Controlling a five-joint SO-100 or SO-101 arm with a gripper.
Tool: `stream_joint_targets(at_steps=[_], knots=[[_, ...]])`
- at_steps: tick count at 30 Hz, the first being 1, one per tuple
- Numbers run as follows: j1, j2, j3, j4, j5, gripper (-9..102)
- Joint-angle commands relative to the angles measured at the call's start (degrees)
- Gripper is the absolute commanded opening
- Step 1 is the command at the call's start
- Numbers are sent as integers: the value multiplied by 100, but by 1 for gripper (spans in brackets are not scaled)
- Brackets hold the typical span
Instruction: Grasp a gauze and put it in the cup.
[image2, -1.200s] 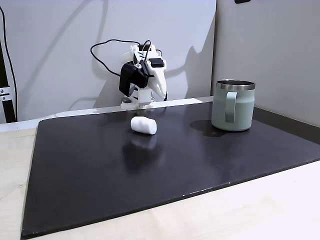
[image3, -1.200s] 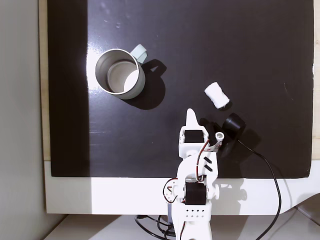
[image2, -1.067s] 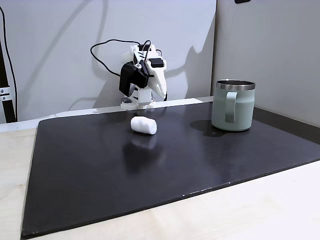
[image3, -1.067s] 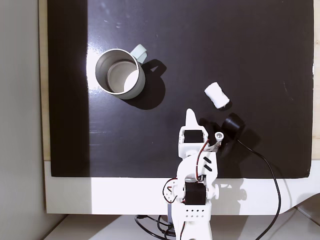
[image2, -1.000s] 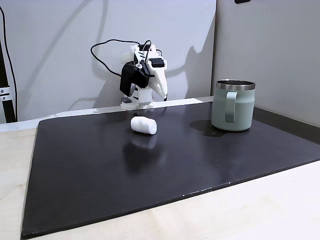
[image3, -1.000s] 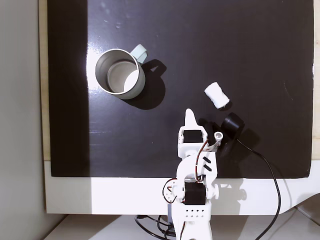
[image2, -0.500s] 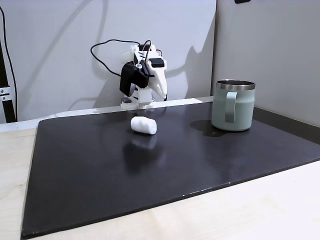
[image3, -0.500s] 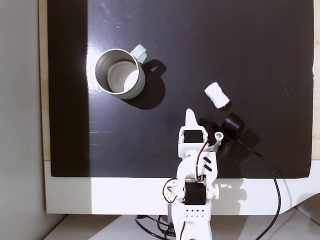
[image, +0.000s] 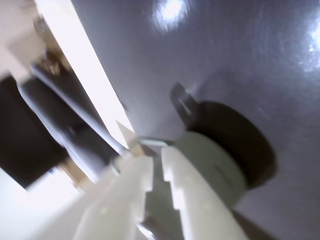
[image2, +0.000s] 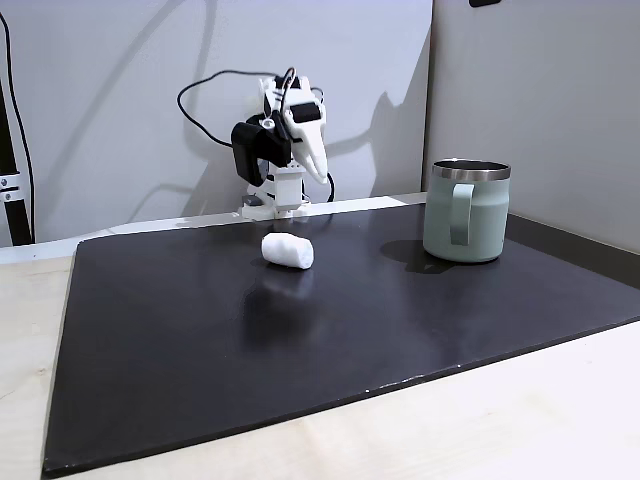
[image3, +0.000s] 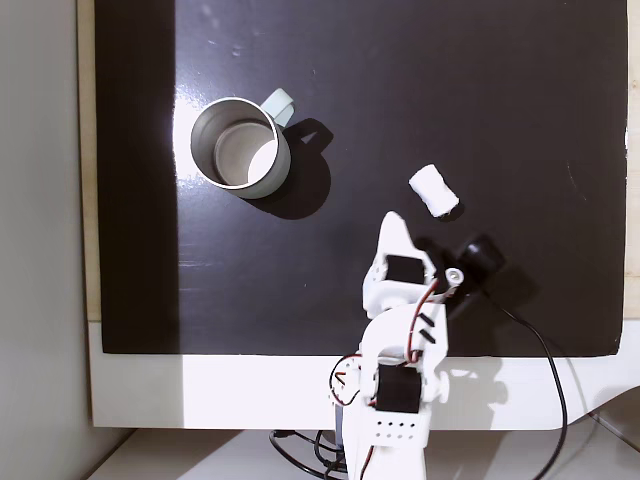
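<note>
Nothing grabbed yet: the gauze (image3: 433, 190) lies loose on the black mat (image3: 500, 100), well apart from the cup (image3: 240, 148), while the tool (image3: 392, 222), fingers together and empty, hangs just short of it, so grasp and drop both remain.

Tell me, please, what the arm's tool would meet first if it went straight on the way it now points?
Probably the black mat: the white two-finger tool points down and forward, its line passing between the small white gauze roll and the sage-green metal mug. Depth is unclear.
</note>
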Motion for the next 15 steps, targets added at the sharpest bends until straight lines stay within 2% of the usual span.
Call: stream_joint_targets(at_steps=[1,5,15], knots=[[229,-1441,-1274,-44,580,2],[448,-2777,-2417,404,1187,6],[694,-4324,-3753,1318,1854,24]])
